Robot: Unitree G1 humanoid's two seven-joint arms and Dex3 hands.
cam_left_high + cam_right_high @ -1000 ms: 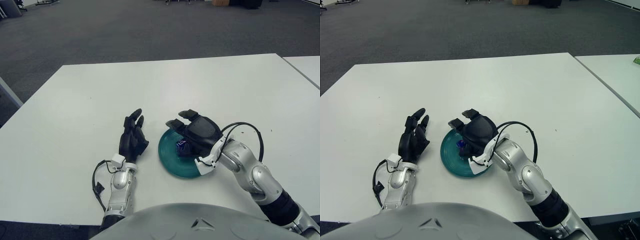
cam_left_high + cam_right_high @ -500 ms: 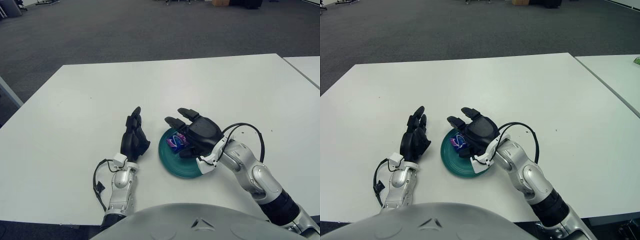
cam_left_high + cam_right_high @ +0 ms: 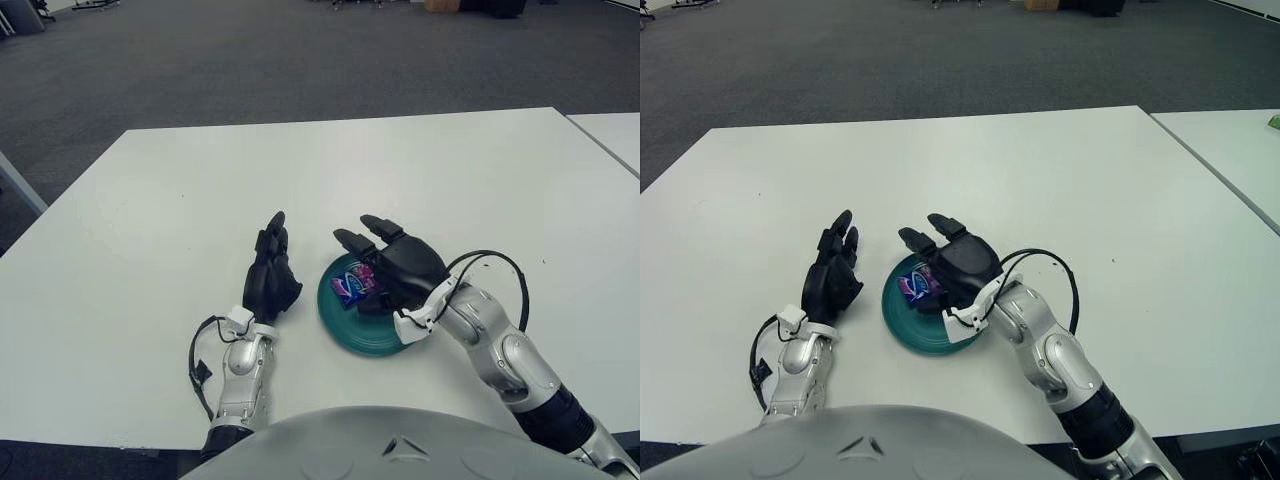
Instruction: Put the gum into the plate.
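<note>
1. The plate (image 3: 352, 325) was a round, shallow dish of smooth, glossy teal, sitting on the matte white table (image 3: 150, 200) near its near edge, slightly right of the middle.
2. The gum (image 3: 352, 283) was a small, flat, shiny packet in purple and blue with white markings, lying inside the plate on its far-left part.
3. The packet's long axis ran roughly from near-left to far-right; which end was its front could not be told.
4. The right hand (image 3: 395, 265), black and jointed on a silver arm, hovered over the plate's far-right part with its fingers spread and extended toward the far left, gripping nothing; the gum lay just beside and partly beneath its fingers.
5. The left hand (image 3: 270, 275), also black, showed just left of the plate, fingers relaxed and pointing away, holding nothing.
6. Wide bare tabletop stretched to the far side, the left and the right of the plate; grey carpet (image 3: 250, 60) lay beyond the far edge, and a second white table (image 3: 1230, 140) stood at the right.
</note>
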